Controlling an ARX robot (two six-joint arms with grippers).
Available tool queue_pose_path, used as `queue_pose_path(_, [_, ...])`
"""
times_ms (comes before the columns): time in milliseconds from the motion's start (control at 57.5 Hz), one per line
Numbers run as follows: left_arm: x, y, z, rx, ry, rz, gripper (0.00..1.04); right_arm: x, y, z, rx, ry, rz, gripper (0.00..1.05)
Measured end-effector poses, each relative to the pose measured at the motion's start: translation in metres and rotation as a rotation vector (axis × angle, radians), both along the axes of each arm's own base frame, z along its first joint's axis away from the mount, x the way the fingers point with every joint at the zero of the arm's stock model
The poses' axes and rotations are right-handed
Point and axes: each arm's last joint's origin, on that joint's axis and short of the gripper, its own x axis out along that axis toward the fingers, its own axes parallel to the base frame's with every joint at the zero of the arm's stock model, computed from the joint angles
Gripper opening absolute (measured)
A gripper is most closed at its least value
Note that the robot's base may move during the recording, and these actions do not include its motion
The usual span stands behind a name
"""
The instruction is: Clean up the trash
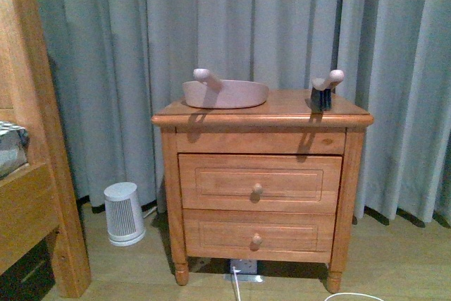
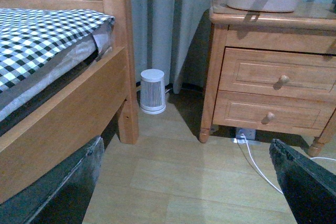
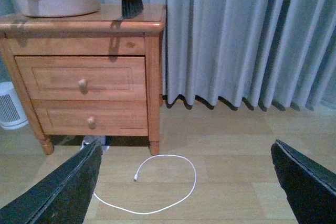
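We find no trash in any view, so its direction is unknown to us. The left tool (image 2: 184, 150) and the right tool (image 3: 186, 148) stand wide and empty. On the table (image 1: 285, 107), the dustpan (image 1: 229, 95) lies nearer our left arm and the brush (image 1: 323, 95) nearer our right.

Dustpan (image 1: 232, 95) left of brush (image 1: 323, 94) on nightstand (image 1: 261, 177), heater (image 1: 124, 213) left of nightstand

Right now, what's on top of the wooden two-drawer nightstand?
A beige-pink plastic dustpan and a pink-handled, dark-bristled hand brush. The dustpan's wall hides its inside, so anything lying in it cannot be seen.
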Motion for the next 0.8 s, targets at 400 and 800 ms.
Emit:
queue_pose_path(400, [0.0, 0.0, 0.0, 0.0, 0.0, 0.0, 0.97, 0.0, 0.0, 0.0, 0.0, 0.0, 0.0, 0.97])
queue_pose_path(800, [0.0, 0.0, 0.0, 0.0, 0.0, 0.0, 0.97, 0.0, 0.0, 0.0, 0.0, 0.0, 0.0, 0.97])
